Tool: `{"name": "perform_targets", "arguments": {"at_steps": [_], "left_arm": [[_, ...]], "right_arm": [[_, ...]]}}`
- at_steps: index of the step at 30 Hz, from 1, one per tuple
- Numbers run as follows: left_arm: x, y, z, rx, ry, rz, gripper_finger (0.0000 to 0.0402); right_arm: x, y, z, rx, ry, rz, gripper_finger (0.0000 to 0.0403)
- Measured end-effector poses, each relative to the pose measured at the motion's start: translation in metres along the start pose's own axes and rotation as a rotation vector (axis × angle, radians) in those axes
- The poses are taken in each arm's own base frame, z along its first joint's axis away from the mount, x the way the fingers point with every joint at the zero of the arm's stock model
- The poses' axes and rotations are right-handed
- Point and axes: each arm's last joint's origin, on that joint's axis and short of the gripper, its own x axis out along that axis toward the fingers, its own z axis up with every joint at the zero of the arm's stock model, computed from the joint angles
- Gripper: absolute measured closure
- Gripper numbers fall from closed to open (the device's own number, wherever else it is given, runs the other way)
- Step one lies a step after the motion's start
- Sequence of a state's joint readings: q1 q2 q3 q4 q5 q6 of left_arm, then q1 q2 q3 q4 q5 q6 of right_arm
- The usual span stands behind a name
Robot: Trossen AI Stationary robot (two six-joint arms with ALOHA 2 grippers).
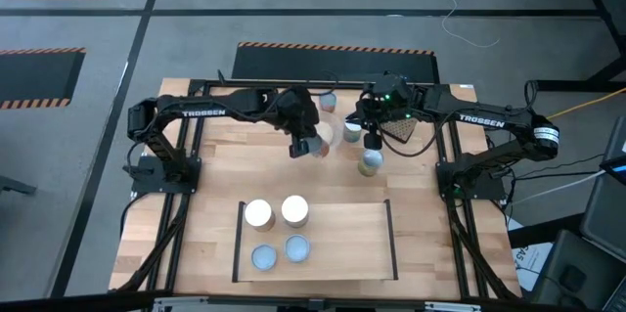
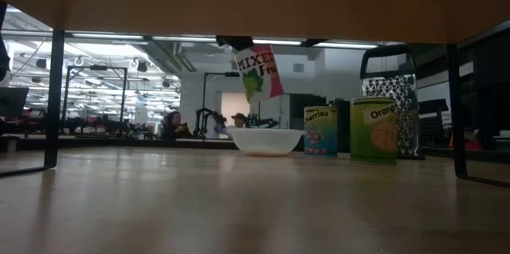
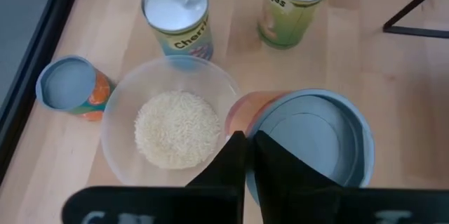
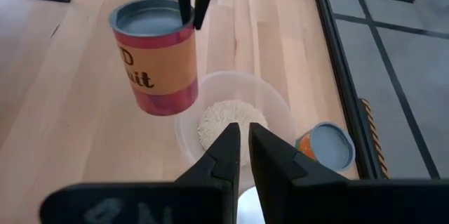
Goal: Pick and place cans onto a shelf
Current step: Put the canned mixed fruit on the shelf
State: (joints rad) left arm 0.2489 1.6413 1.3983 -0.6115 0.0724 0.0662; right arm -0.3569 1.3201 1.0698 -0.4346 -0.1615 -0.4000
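Four cans (image 1: 276, 229) already standing on the shelf (image 1: 352, 244), filling its left half; four left. One mixed-fruit can (image 4: 156, 54) lifted clear of the counter (image 1: 215, 185), pinched by its rim in the left tool (image 1: 305, 146). Right tool (image 1: 372, 142) nearly clenched, grasping nothing visible, above the rice bowl (image 4: 235, 122). Still waiting near the bowl: cherries can (image 3: 179, 15), orange can (image 3: 72, 87), green-labelled can (image 3: 291, 6). Grater (image 2: 392, 79) behind, clear of the path.

Four cans (image 1: 277, 230) stand upright on the shelf (image 1: 342, 244), three wait behind, and one red-labelled can (image 4: 155, 55) hangs tilted, lifted.
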Motion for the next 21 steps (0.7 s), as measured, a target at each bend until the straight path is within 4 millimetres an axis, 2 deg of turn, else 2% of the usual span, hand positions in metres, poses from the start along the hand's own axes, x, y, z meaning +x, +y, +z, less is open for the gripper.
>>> {"name": "perform_targets", "arguments": {"at_steps": [5, 14, 21], "left_arm": [[0.0, 0.0, 0.0, -0.001, 0.0, 0.0, 0.0393], [0.0, 0.0, -0.0001, -0.003, 0.001, 0.0, 0.0393], [0.0, 0.0, -0.0001, -0.003, 0.001, 0.0, 0.0392]], "right_arm": [[0.0, -0.0004, 0.0008, 0.004, -0.008, -0.004, 0.0359], [-0.0002, -0.0021, 0.005, 0.013, -0.052, -0.022, 0.0311], [-0.0003, -0.0028, 0.0064, 0.011, -0.066, -0.028, 0.0248]]}}
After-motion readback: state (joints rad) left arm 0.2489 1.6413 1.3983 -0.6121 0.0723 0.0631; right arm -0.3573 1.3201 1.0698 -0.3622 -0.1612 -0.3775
